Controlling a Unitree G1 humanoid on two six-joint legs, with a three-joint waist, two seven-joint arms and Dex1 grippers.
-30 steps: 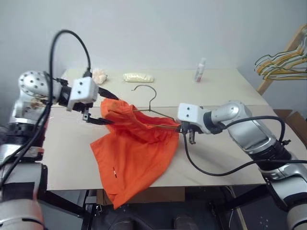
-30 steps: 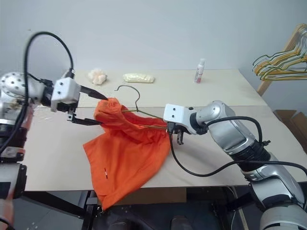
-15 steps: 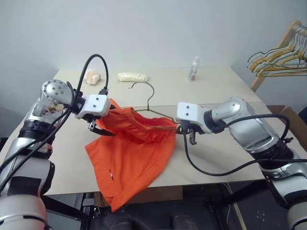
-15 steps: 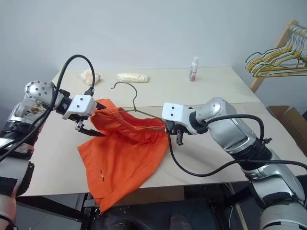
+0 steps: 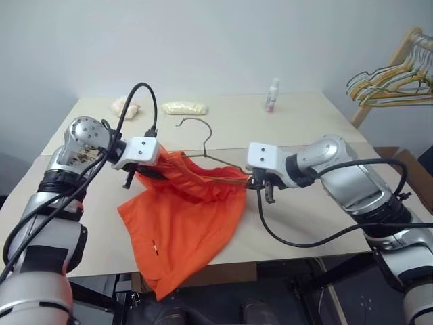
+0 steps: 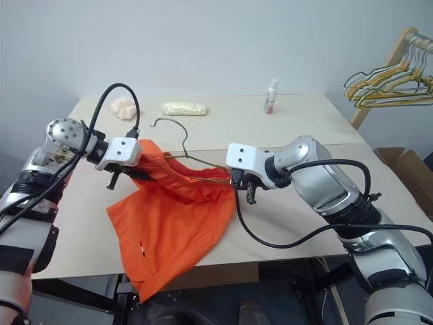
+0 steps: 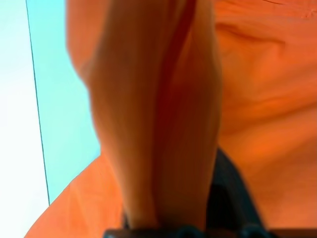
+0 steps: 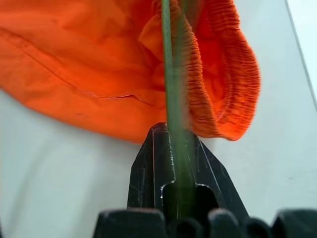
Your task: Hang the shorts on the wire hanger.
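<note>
The bright orange shorts (image 5: 193,217) lie on the table, their far part raised and one leg hanging over the front edge. The thin dark wire hanger (image 5: 206,143) runs through the gathered waistband (image 8: 220,74), its hook pointing toward the table's back. My left gripper (image 5: 153,172) is shut on the shorts' left waistband edge; in the left wrist view a fold of the shorts (image 7: 158,124) sits pinched beside a black finger (image 7: 233,198). My right gripper (image 5: 260,183) is shut on the hanger's right end, the wire (image 8: 169,74) clamped between its fingers (image 8: 148,168).
A white bottle (image 5: 272,95), a pale yellow bag (image 5: 184,107) and a crumpled whitish lump (image 5: 124,107) stand along the back of the beige table (image 5: 311,125). Bunched coloured hangers (image 5: 389,84) hang on a wooden rack to the right of the table.
My left gripper has sunk onto the shorts and closed on the waistband edge; it stood open before. The right gripper keeps its hold on the hanger. The camera has shifted.
</note>
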